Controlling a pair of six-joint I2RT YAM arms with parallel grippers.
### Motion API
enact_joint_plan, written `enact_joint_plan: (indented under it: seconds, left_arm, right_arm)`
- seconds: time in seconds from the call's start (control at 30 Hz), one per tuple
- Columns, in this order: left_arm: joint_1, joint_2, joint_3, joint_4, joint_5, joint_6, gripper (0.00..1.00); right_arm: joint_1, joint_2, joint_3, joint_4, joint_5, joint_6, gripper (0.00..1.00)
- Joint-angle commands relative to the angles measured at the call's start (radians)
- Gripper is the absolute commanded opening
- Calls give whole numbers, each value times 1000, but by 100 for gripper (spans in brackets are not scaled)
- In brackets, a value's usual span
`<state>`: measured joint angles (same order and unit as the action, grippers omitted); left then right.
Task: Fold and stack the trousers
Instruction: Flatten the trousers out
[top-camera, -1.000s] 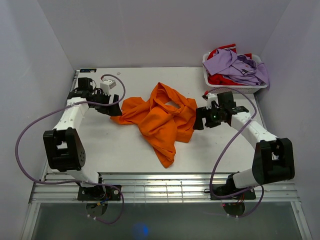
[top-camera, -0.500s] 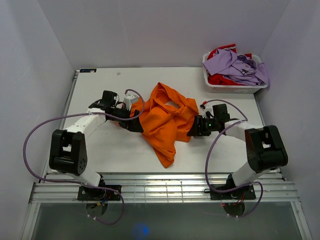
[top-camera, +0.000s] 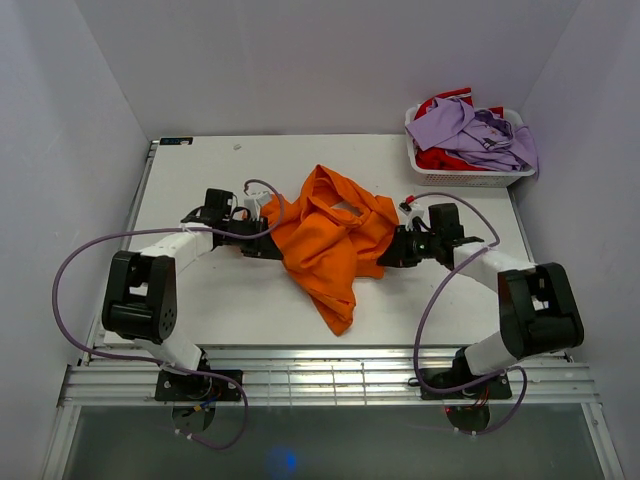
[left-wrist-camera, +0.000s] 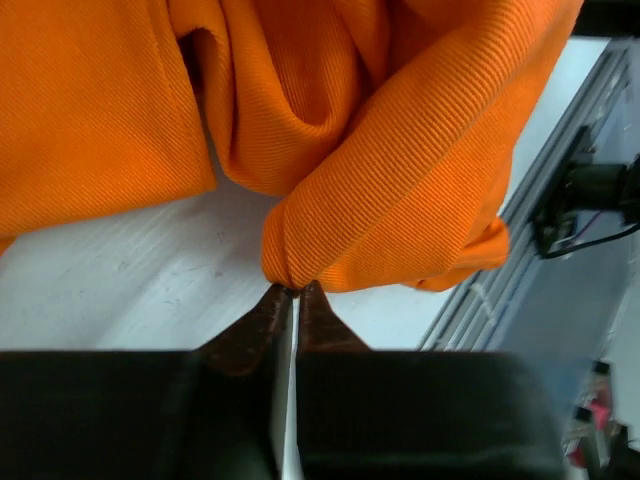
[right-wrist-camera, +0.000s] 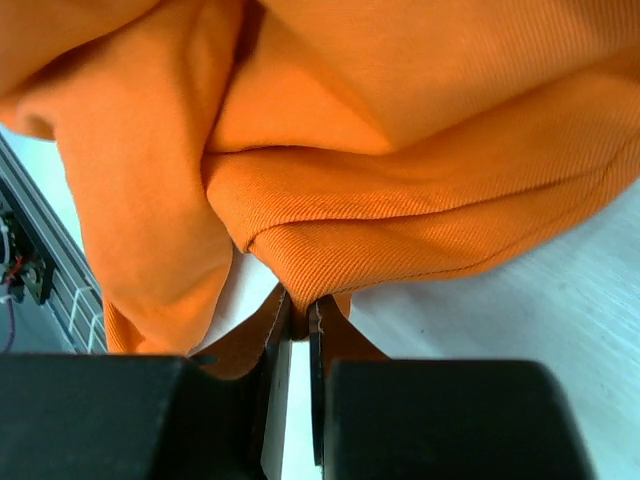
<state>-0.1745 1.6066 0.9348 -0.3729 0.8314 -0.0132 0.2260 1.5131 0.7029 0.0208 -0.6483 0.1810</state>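
Observation:
The bright orange trousers (top-camera: 330, 240) lie crumpled in a heap at the middle of the white table (top-camera: 220, 290), one leg trailing toward the front edge. My left gripper (top-camera: 272, 246) sits low at the heap's left edge, shut on a rolled fold of the cloth (left-wrist-camera: 330, 240); the left gripper (left-wrist-camera: 290, 291) shows its tips pinching that fold. My right gripper (top-camera: 386, 252) is at the heap's right edge. In the right wrist view the right gripper (right-wrist-camera: 298, 306) is shut on a hem fold of the trousers (right-wrist-camera: 400, 240).
A white basket (top-camera: 462, 177) stands at the back right corner, holding a lilac shirt (top-camera: 470, 132) over a red garment (top-camera: 436, 158). Slatted metal rails (top-camera: 330, 378) run along the table's near edge. White walls close in on three sides.
Both arms came inward and down onto the trousers. The left gripper's jaws went from open to shut on the left edge, and the right gripper's jaws shut on the right edge.

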Motion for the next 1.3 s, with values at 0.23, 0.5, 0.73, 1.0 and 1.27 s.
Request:
enact_joint_plan:
  seconds: [0.23, 0.5, 0.73, 1.0, 1.27]
  left_arm:
    - [127, -74, 27, -29, 97, 44, 0]
    - [319, -31, 165, -209, 35, 191, 0]
    - [440, 84, 323, -285, -139, 344, 0]
    - [420, 173, 409, -409, -127, 453, 17]
    - [418, 47, 340, -446, -124, 601, 59]
  right_arm:
    - [-30, -228, 0, -196, -7, -176, 8]
    - [-82, -257, 50, -355, 32, -316, 8]
    - [-162, -240, 76, -466, 133, -485, 8]
    - [-169, -67, 202, -508, 240, -558, 8]
    - [-172, 71, 383, -538, 470, -748, 8]
